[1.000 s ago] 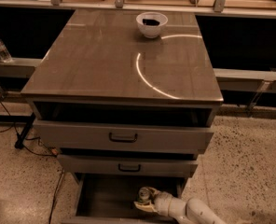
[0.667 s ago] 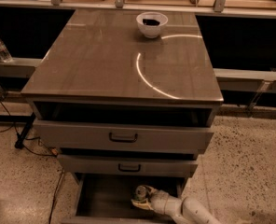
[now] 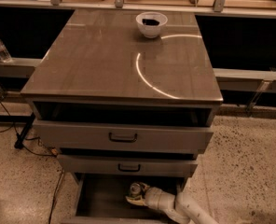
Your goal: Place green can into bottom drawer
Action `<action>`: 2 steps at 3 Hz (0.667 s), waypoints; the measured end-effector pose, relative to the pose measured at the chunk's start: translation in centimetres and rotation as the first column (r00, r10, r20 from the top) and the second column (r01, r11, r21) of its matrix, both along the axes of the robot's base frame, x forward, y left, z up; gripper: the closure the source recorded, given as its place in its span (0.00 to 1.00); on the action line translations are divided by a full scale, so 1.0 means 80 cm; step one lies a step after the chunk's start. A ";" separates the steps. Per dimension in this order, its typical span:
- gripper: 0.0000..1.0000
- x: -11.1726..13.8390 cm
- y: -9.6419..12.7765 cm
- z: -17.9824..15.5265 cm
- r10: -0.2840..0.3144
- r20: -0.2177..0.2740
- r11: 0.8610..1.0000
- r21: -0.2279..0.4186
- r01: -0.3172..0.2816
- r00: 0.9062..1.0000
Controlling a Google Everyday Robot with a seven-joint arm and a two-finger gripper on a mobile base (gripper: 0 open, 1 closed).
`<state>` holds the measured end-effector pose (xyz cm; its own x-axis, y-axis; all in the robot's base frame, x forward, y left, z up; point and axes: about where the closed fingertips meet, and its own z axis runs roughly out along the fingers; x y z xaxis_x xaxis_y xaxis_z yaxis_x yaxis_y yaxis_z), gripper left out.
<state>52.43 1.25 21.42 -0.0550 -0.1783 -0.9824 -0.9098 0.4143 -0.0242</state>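
The bottom drawer (image 3: 100, 199) is pulled open at the foot of the grey cabinet, showing a dark flat interior. My gripper (image 3: 137, 196) reaches into it from the lower right on a white arm (image 3: 184, 209). The green can (image 3: 137, 188) is at the gripper's tip inside the drawer, its silver top showing; the fingers are opening. I cannot tell whether the can rests on the drawer floor.
Two wider handled drawers (image 3: 123, 137) sit above, partly pulled out. A white bowl (image 3: 151, 23) with dark contents stands at the back of the cabinet top (image 3: 105, 64). A water bottle (image 3: 1, 48) stands on a ledge at the left. Cables run over the speckled floor at the left.
The gripper with the can has shifted slightly left and deeper into the bottom drawer. Nothing else has moved.
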 end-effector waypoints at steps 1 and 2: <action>0.35 0.001 0.014 -0.010 0.027 -0.011 1.000 -0.011 -0.027 1.000; 0.12 -0.002 0.021 -0.020 0.041 -0.027 0.999 -0.016 -0.041 0.999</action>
<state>52.30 2.92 19.81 -0.0735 -0.1970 -0.9776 -0.9265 0.3763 -0.0062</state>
